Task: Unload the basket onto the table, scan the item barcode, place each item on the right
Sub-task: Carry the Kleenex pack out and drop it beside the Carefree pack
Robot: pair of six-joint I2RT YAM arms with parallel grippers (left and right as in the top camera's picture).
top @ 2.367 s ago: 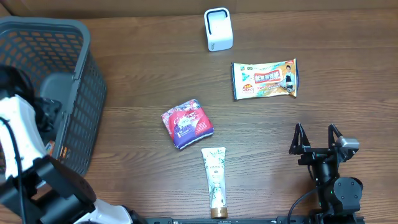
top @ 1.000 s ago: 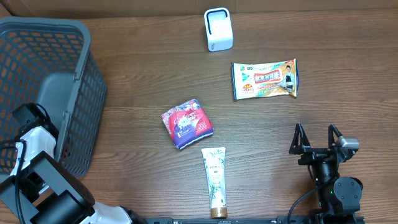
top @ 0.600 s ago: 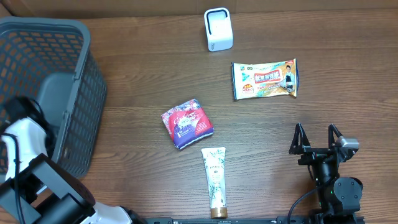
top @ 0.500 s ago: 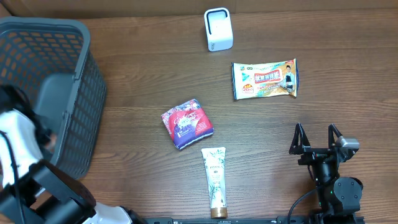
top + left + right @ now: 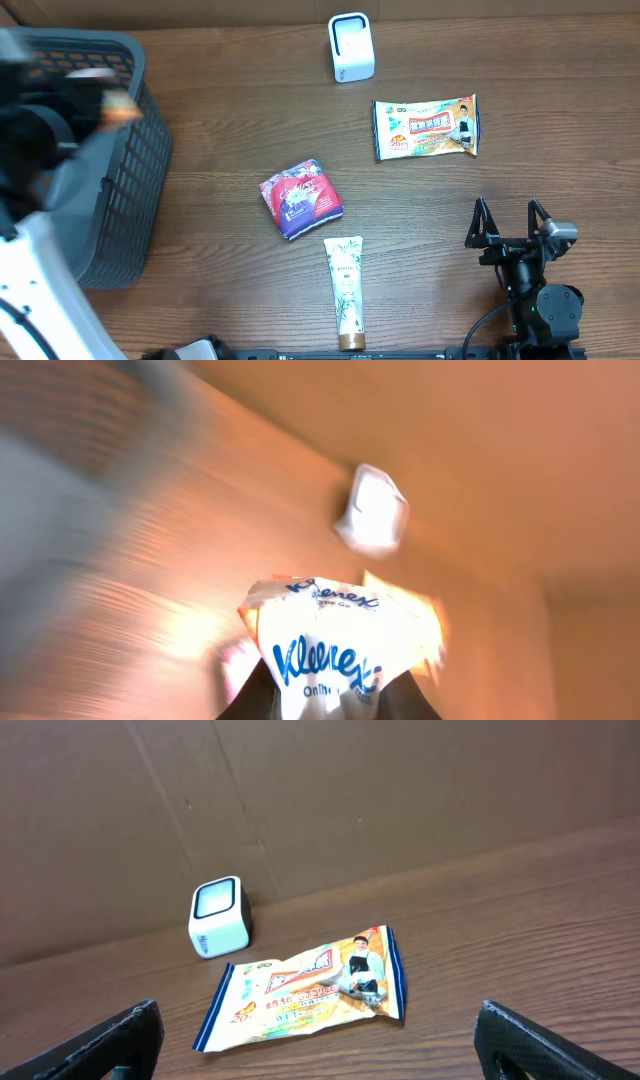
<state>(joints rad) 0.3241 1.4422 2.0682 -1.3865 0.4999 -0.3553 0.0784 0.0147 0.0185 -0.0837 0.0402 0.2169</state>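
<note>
Left gripper (image 5: 328, 700) is clamped on a Kleenex pack (image 5: 330, 640). The pack stands up out of the dark fingers (image 5: 250, 695), white wrapper with the blue logo facing the wrist cam and an orange edge along the top. The left wrist view is heavily motion-blurred. Behind the pack it shows the white barcode scanner (image 5: 372, 510) on the table, well apart from the pack, and a grey smear of the basket (image 5: 60, 480) at left. Overhead, the left arm is a blur above the right side of the grey mesh basket (image 5: 140, 200), at the table's left. I can't resolve the pack there, nor which face carries the barcode. Right gripper (image 5: 508, 222) sits near the front right of the table (image 5: 220, 120), jaws spread wide with nothing between them. Its fingers (image 5: 115, 1038) show only at the bottom corners of the right wrist view. The scanner is at the back centre, upright, window toward the right arm, with a brown cardboard wall (image 5: 400, 790) behind it. A snack packet (image 5: 426, 127) lies flat just front-right of the scanner, not touching it. A red-purple pouch (image 5: 301, 198) lies mid-table, tilted. A cream tube (image 5: 346, 290) with a leaf print lies just in front of the pouch, gold cap toward the front edge, with a small gap between them.
</note>
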